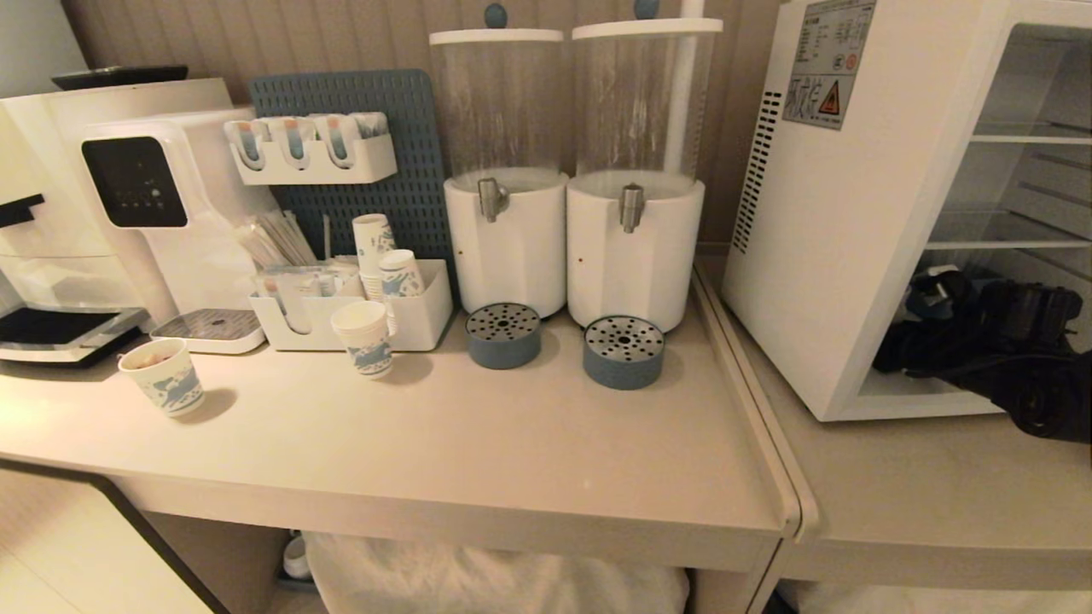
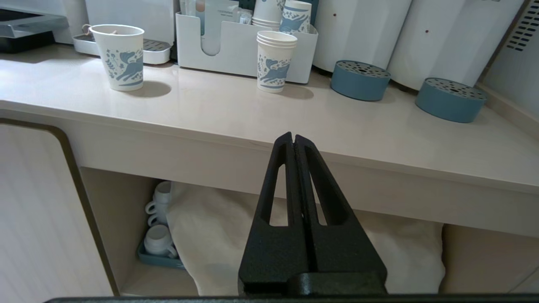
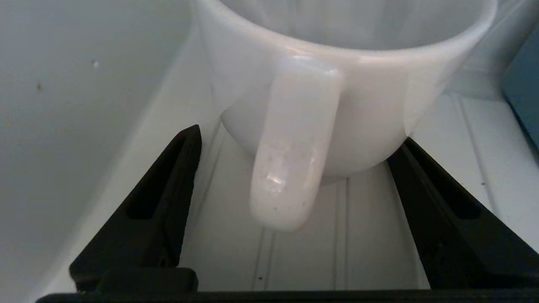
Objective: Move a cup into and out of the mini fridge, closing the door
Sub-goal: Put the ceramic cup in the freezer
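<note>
Cup [image 3: 337,84] sits on the mini fridge [image 1: 853,256] floor between the right gripper's [image 3: 294,160] spread fingers, seemingly untouched, so draw straight back, clear of the handle, without nudging it.

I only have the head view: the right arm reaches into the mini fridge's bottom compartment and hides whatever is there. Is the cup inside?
Observer: Yes. The cup stands upright on the floor of the mini fridge, with its handle facing the right wrist camera.
Operator: Is the right pincer gripping it?
Observer: No. The right pincer is open, with one finger on each side of the handle and a clear gap to it.
Operator: Where is the left pincer?
Observer: The left pincer is shut and parked in front of the counter edge, holding nothing.
</note>
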`<state>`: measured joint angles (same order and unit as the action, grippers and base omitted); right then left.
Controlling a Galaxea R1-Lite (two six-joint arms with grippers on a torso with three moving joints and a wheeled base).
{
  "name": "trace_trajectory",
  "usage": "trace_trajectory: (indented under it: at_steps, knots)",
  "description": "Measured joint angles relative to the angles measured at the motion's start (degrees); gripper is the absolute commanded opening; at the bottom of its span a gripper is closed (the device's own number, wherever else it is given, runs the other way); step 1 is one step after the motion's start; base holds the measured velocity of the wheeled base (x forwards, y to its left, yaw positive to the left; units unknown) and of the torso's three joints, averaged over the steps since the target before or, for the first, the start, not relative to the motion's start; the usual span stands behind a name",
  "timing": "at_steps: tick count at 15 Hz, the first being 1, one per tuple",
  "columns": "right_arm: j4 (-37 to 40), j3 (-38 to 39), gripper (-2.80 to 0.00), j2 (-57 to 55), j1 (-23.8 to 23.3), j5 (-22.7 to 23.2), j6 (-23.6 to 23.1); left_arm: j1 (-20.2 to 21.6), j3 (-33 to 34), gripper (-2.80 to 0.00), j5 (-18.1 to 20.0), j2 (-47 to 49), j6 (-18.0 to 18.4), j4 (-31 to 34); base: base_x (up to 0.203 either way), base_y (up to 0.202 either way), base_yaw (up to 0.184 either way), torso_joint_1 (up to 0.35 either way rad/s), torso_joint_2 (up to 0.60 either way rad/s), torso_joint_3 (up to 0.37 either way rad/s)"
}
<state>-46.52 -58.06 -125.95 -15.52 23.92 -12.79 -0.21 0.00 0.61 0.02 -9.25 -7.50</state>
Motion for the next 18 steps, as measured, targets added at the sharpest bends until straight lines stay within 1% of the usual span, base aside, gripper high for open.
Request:
trace_trajectory:
  at_steps: [5, 8, 15, 16, 18]
  knots:
    - [1.3, 3.0, 0.00, 3.5, -0.1, 0.4, 0.7, 0.0, 0.0, -2.80, 0.0, 0.0, 0.0, 0.0, 0.000, 0.000, 0.000, 0.000, 0.00, 0.000]
    - [2.4, 6.6, 0.00, 7.3, -0.3, 2.3, 0.9, 0.0, 0.0, -2.80, 0.0, 0.0, 0.0, 0.0, 0.000, 0.000, 0.000, 0.000, 0.00, 0.000]
    - [2.3, 15.6, 0.00, 17.0, -2.0, 2.9, 1.2, 0.0, 0.0, -2.80, 0.0, 0.0, 0.0, 0.0, 0.000, 0.000, 0.000, 0.000, 0.00, 0.000]
    - [2.3, 16.5, -2.80, 18.5, -2.4, 3.6, 1.2, 0.0, 0.0, -2.80, 0.0, 0.0, 0.0, 0.0, 0.000, 0.000, 0.000, 0.000, 0.00, 0.000]
    - [2.3, 18.8, -2.80, 21.3, -3.4, 5.2, 1.2, -0.1, 0.0, -2.80, 0.0, 0.0, 0.1, 0.0, 0.000, 0.000, 0.000, 0.000, 0.00, 0.000]
